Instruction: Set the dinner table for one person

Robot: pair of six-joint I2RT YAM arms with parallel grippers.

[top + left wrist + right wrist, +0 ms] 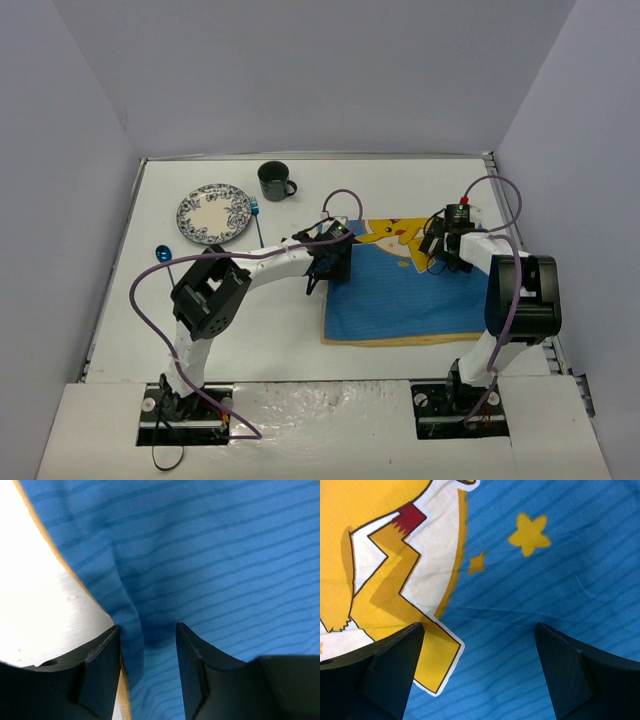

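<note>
Left end effector [147, 630] is half-closed at the edge of the mat [225, 555], with a cloth ridge bunched between its jaws. Can't tell if it's truly grasping. Right end effector [480, 630] is released, jaws wide, cartoon print below it. Probably both are there to straighten the mat. Counter [322, 196] lies beneath both, bare just beside the left one.

White dinner table [280, 330], blue cartoon mat [400, 300] centre-right, patterned plate [214, 213] and dark mug [275, 181] far left, blue spoon [163, 251] nearer
</note>
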